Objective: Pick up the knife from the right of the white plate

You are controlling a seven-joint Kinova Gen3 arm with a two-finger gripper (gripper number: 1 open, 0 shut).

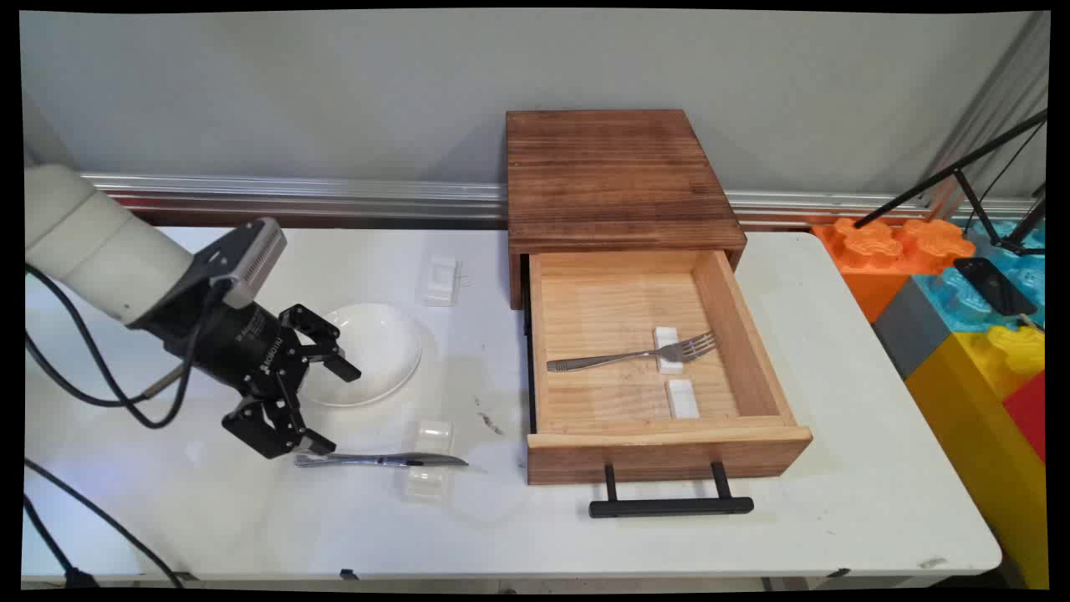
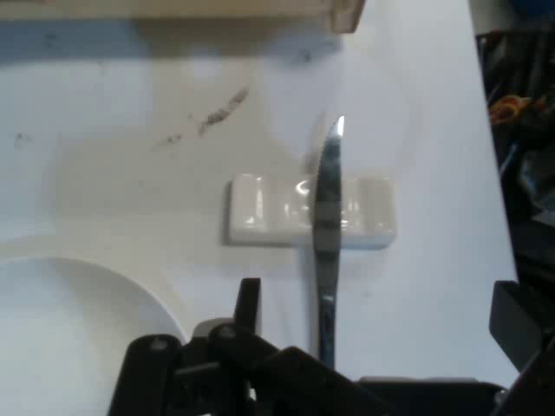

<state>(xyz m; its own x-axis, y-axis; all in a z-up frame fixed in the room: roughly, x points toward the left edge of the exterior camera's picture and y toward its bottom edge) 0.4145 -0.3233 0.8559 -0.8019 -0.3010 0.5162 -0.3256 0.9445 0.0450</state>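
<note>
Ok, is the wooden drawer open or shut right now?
Open. The drawer is pulled well out of its wooden box, with the fork lying inside across a small white rest.

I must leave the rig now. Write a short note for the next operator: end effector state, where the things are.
End effector: open, well above the table, its fingers over the knife's handle end, not closed on it.
Knife: flat on the table, blade across a white rest.
White plate: just behind the end effector.
Wooden drawer: pulled open; a fork lies inside, its tines on one small white rest; a second rest beside it is bare.
Another white rest sits behind the plate.
</note>
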